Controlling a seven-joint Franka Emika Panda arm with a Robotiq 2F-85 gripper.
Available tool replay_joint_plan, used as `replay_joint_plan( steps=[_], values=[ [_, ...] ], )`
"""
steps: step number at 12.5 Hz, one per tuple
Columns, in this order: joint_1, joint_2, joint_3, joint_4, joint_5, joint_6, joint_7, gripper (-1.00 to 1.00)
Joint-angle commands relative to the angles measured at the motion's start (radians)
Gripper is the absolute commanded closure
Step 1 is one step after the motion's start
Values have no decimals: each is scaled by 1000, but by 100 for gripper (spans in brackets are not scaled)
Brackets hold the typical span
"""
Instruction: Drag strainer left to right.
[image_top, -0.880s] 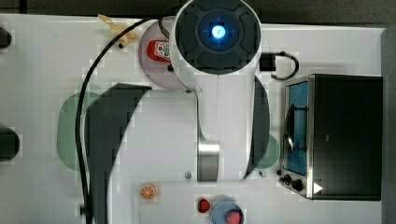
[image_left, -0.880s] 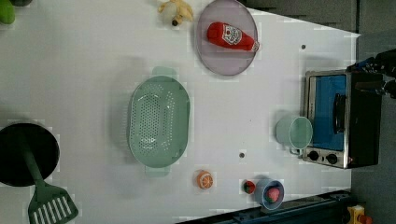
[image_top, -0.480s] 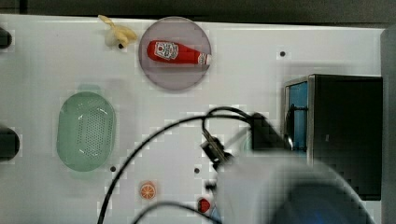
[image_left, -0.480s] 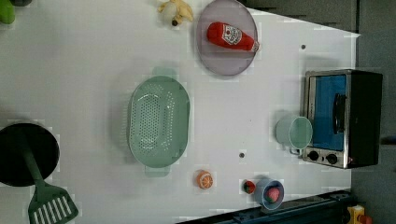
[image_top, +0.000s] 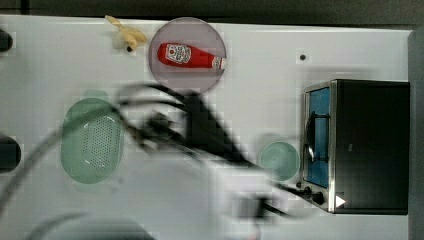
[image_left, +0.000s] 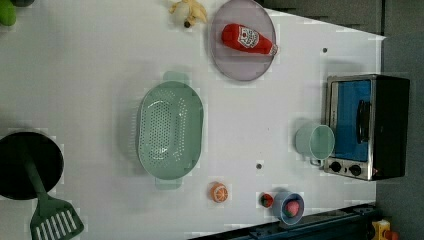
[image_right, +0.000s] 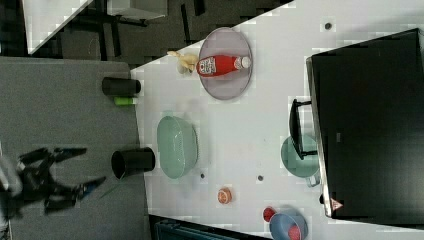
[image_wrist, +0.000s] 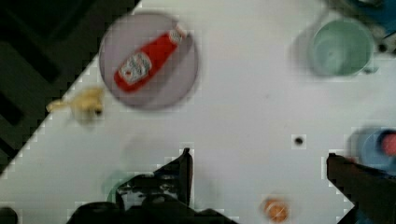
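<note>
In the wrist view the strainer (image_wrist: 113, 185) peeks out just outside one finger (image_wrist: 183, 172); the gripper (image_wrist: 259, 165) stands spread wide and holds nothing, bare table between its jaws; the orange toy (image_wrist: 275, 210) lies between them, the cup (image_wrist: 342, 46) well beyond; descending here, the arm could miss the rim, pin the toy, or later sweep the strainer into the cup

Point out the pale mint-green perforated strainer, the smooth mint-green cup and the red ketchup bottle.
Pale mint-green perforated oval plastic strainer (image_left: 170, 131): left view, middle of its holed bowl.
Smooth round mint-green cup (image_left: 321, 142): left view, inside of its open mouth.
Red ketchup bottle (image_left: 246, 38): left view, label on its body.
</note>
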Motion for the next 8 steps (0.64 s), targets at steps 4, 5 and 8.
replay_joint_plan(
  steps=[4, 5, 8],
  values=[
    [59, 305, 328, -87, -1, 149, 689, -100],
    [59, 353, 368, -93, -4, 196, 803, -100],
    [61, 490, 440, -133, -9, 356, 1038, -100]
  ],
)
